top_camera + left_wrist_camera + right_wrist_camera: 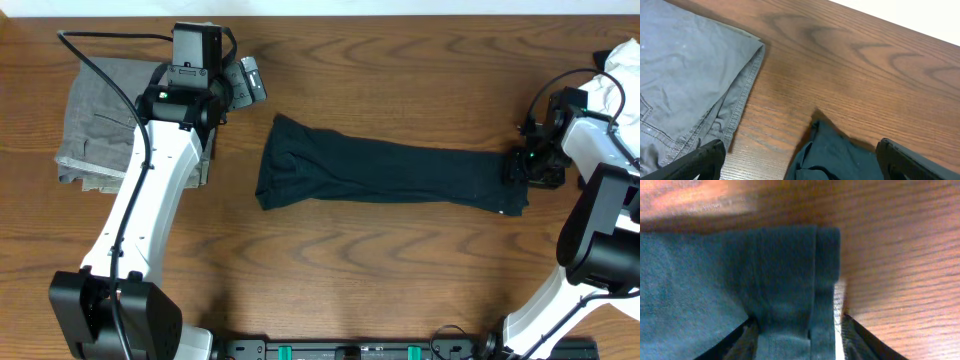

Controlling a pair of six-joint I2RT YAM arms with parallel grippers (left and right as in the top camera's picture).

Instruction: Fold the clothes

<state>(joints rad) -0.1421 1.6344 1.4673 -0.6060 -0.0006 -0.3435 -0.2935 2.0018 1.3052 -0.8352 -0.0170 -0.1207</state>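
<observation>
Clothes lie on a brown wood-grain table (400, 70), seen from above, with a robot arm on each side.

The largest piece is a dark garment (390, 172), blackish with a teal cast. It is folded into a long band that runs left to right across the middle of the table. Its left end is wider and rumpled, and its right end is narrower. No logo or sleeve can be made out.

Grey trousers (95, 120) sit near the table's far left corner, folded into a rough rectangle. They are well apart from the dark garment, and the left arm partly covers them. The left wrist view shows their stitched hem and seams (680, 75).

A white garment (622, 75) is bunched at the far right edge, mostly hidden behind the right arm.

The left gripper (248, 80) hangs above bare wood between the trousers and the left end of the dark garment, touching neither. In its wrist view its two black fingers (705, 159) are spread wide, released and empty, with a corner of the dark garment (835, 155) below and between them.

The right gripper (525, 165) is down at the right end of the dark garment. Its wrist view, which is blurred, shows a folded, layered edge of the fabric (785, 270) running between the two fingers (747, 337), which are half open and closing on it from both sides.
</observation>
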